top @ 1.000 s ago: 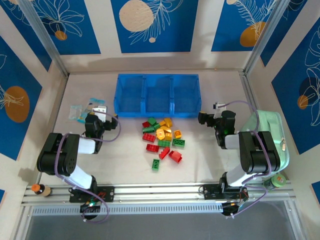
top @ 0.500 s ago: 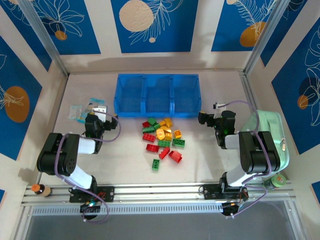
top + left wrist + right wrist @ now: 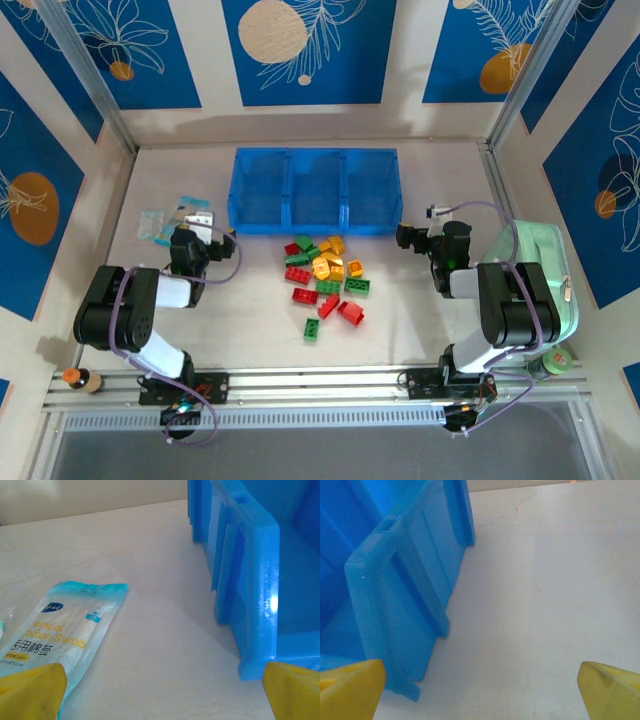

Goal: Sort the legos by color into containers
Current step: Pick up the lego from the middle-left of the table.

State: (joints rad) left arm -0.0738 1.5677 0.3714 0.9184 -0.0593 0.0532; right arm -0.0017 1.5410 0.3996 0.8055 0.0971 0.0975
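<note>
We find the left pincer [image 3: 198, 228] and right pincer [image 3: 412, 237] both spread wide and empty, low over the table [image 3: 250, 320]. The legos [image 3: 325, 275] lie heaped between them, unsorted; the tray [image 3: 314, 226] stands just ahead, its end walls before each pincer, presumably so either arm can reach it.

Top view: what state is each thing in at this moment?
left gripper: open, holding nothing
right gripper: open, holding nothing
tray: all three compartments empty
legos: loose heap on the table, unsorted
packet: lying flat on the table
mint-green case: open or zipped, cannot tell
</note>
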